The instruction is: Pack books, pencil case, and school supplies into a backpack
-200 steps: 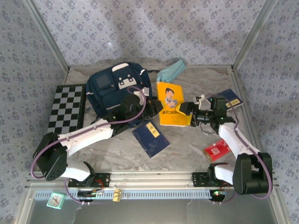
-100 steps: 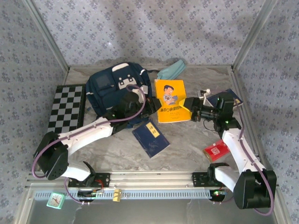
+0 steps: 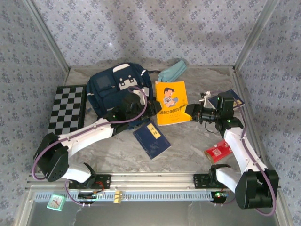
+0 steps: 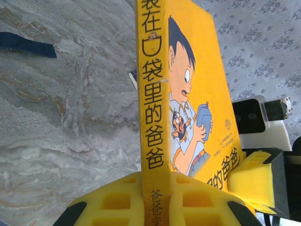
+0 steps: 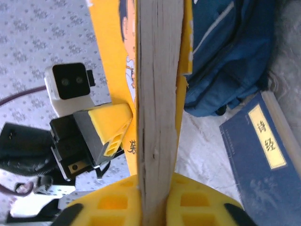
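Note:
The yellow book (image 3: 170, 102) with the cartoon figure is held off the table between both arms. My left gripper (image 3: 152, 108) is shut on its spine (image 4: 151, 117), and my right gripper (image 3: 191, 113) is shut on its page edge (image 5: 157, 94). The navy backpack (image 3: 116, 87) lies just left of the book, its blue fabric (image 5: 230, 52) close behind it. One navy book (image 3: 151, 134) lies flat in front of the backpack. Another navy book (image 3: 234, 97) peeks out behind my right arm. The teal pencil case (image 3: 172, 70) lies at the back. The red packet (image 3: 217, 151) lies front right.
A black-and-white checkered board (image 3: 68, 108) lies along the left side. Patterned walls with metal posts close in the table on three sides. Bare marbled tabletop (image 3: 188, 146) stretches between the front navy book and the red packet.
My right gripper has shut on the yellow book's page edge. The book has shifted a little toward the back and now hangs between both grippers. The left arm has hardly moved.

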`<state>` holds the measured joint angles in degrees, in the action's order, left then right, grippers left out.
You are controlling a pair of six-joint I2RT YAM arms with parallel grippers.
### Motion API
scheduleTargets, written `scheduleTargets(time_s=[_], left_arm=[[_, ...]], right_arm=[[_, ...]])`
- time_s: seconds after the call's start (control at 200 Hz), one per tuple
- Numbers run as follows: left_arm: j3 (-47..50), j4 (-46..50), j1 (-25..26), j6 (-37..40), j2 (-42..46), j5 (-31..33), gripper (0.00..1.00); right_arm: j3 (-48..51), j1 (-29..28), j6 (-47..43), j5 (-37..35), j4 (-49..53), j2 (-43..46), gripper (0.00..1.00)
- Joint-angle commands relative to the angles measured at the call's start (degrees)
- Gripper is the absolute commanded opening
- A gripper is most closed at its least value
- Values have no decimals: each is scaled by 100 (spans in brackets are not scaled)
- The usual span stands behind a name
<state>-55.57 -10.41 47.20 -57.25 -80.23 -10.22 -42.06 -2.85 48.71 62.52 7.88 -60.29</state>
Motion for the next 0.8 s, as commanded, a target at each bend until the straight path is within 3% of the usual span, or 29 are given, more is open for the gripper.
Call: scheduleTargets(time_s=[0.0, 0.165, 0.245, 0.35, 0.615, 0.795], left_arm=[[-196, 601, -38, 670, 210, 269, 7], [-574, 2181, -192, 2236, 439, 1088, 36], [-722, 2848, -294, 3229, 445, 1718, 44], [-956, 3428, -562, 4263, 162, 1939, 53], [-1681, 3888, -966, 5886, -1099, 2471, 65], [-2241, 3868, -1143, 6359, -2069, 2527, 71]], right_arm=[[-382, 26, -581, 35, 513, 43, 3], [-833, 71, -1676, -640, 1996, 60, 0], [-851, 94, -1800, -890, 2232, 88, 0], [-814, 102, -1847, -1047, 2272, 49, 0], [-830, 110, -1832, -1111, 2167, -119, 0], [-830, 110, -1783, -1128, 2089, -197, 0]])
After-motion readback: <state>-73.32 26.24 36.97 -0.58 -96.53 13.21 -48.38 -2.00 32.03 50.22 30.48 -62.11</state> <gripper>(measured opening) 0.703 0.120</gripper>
